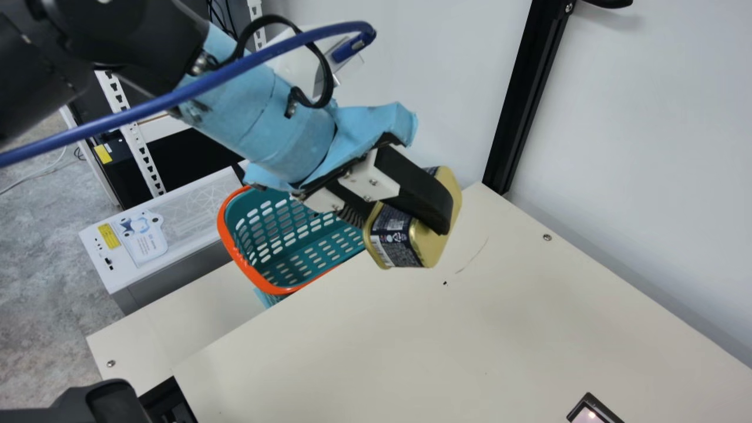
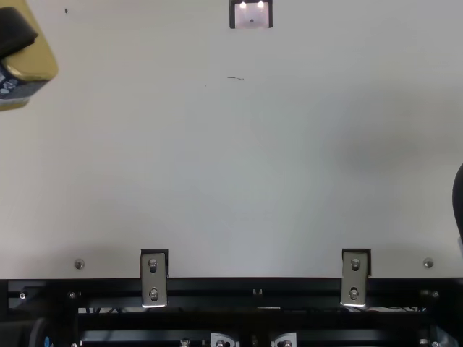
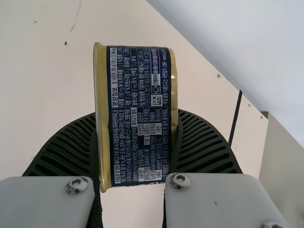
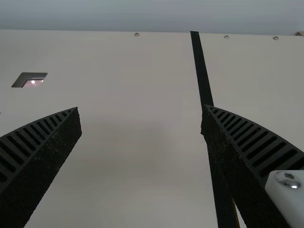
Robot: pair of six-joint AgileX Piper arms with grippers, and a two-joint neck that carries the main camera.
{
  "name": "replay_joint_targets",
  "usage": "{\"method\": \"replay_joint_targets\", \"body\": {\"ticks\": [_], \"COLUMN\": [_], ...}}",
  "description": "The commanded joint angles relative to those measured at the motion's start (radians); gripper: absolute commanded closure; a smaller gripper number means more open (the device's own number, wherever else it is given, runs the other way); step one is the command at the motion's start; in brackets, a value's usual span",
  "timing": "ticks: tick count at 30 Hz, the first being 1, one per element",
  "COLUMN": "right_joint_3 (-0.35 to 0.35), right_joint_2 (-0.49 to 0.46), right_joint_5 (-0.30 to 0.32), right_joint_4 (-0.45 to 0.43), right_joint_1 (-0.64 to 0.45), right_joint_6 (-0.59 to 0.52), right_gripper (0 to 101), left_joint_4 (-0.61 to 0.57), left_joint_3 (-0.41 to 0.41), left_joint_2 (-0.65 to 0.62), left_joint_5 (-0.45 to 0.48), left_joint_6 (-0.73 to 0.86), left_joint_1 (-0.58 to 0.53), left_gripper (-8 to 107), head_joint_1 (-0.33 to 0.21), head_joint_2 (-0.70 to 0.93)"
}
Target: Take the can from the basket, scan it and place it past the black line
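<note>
While the basket (image 1: 248, 272) stands at nine o'clock from the can (image 1: 433, 249) in the main view, the left gripper (image 1: 405, 220) has its fingers pressed to the can's sides, holding it tilted above the desk (image 1: 352, 352) (printed label towards the wrist camera). In the top view the can is at ten o'clock, the scanner (image 2: 252, 16) at twelve, and the right gripper (image 2: 459, 199) at three, its fingers spread wide around nothing; its wrist view shows the black line (image 4: 201, 71) passing behind one finger.
</note>
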Motion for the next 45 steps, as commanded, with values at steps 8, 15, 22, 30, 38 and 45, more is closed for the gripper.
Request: {"method": "replay_joint_targets", "body": {"ticks": [8, 15, 22, 30, 38, 45], "right_joint_3": [0.000, 0.000, 0.000, 0.000, 0.000, 0.000], "right_joint_2": [0.000, 0.000, 0.000, 0.000, 0.000, 0.000], "right_joint_5": [0.000, 0.000, 0.000, 0.000, 0.000, 0.000], "right_joint_4": [0.000, 0.000, 0.000, 0.000, 0.000, 0.000], "right_joint_1": [0.000, 0.000, 0.000, 0.000, 0.000, 0.000], "right_joint_6": [0.000, 0.000, 0.000, 0.000, 0.000, 0.000], "right_gripper": [0, 0, 0, 0, 0, 0], "left_joint_4": [-0.001, 0.013, 0.037, 0.040, 0.027, 0.023], "left_joint_3": [0.011, 0.009, -0.009, -0.019, -0.027, -0.018], "left_joint_2": [-0.020, -0.039, -0.058, -0.081, -0.103, -0.115], "left_joint_5": [0.000, 0.000, 0.000, 0.000, 0.000, 0.000], "left_joint_6": [-0.156, -0.264, -0.355, -0.444, -0.519, -0.549], "left_joint_1": [-0.066, -0.114, -0.160, -0.187, -0.201, -0.205], "left_gripper": [89, 89, 89, 89, 89, 89], "head_joint_1": [-0.037, -0.037, -0.037, -0.037, -0.037, -0.037], "head_joint_2": [0.033, 0.033, 0.033, 0.033, 0.028, -0.090]}}
